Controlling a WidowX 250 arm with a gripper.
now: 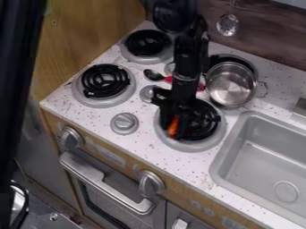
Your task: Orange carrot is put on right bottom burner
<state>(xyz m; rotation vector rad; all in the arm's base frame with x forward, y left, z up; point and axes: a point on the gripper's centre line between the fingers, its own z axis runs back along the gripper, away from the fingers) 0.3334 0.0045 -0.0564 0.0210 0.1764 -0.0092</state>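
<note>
Carrot placing looked close to done

A white speckled bench (143,143) crossed the frame. Just right of and below centre, a black coil burner with a grey rim (190,147) lay beneath the black metal end effector (173,129), whether spread or pinching I could not tell. The small orange carrot (173,125) was at the burner's left side. The next move probably called for letting go, then lifting clear.

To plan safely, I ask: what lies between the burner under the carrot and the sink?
Nothing; the camera view shows bare speckled countertop between the coil burner and the gray sink.
</note>
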